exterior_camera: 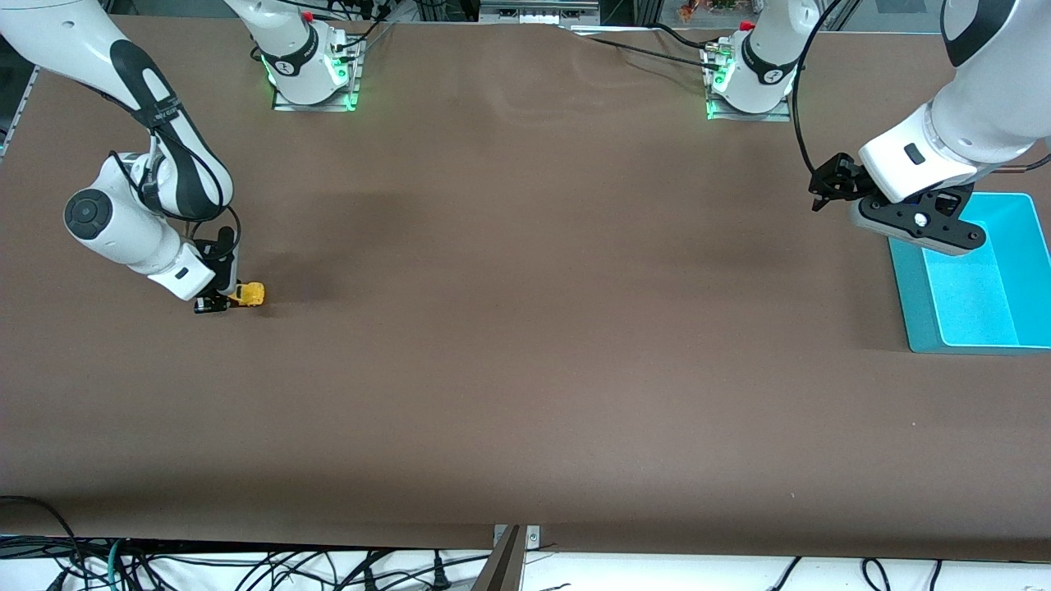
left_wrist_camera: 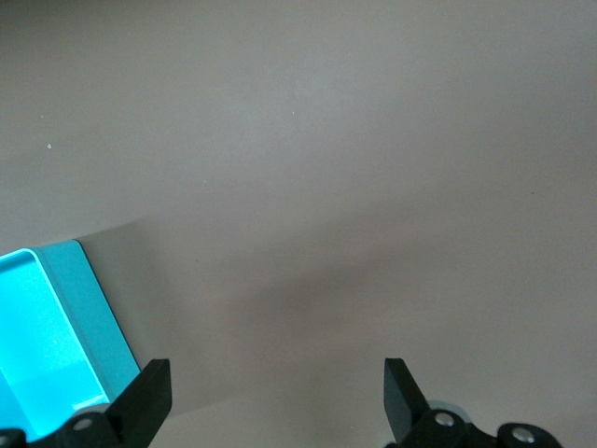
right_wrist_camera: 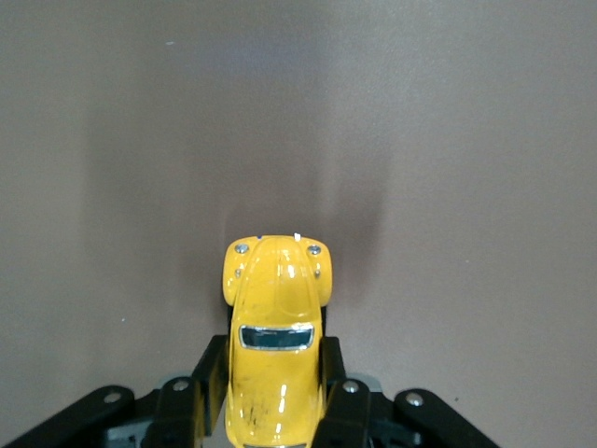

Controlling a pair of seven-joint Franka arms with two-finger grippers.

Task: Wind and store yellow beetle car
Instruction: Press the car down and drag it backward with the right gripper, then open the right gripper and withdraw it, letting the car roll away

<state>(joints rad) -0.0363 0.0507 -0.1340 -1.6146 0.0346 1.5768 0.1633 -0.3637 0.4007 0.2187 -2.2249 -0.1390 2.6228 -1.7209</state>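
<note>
The right gripper (right_wrist_camera: 276, 392) clamps the yellow beetle car (right_wrist_camera: 276, 336) apparently on the table, well apart from the teal bin (exterior_camera: 907, 304), its long axis pointing out past the fingers, while the left gripper (left_wrist_camera: 275, 392) waits open by that bin.

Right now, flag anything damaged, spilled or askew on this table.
Nothing stands out. The right tool grips the yellow beetle car squarely at the right arm's end of the table. The left tool hangs open beside the upright, empty turquoise bin.
</note>
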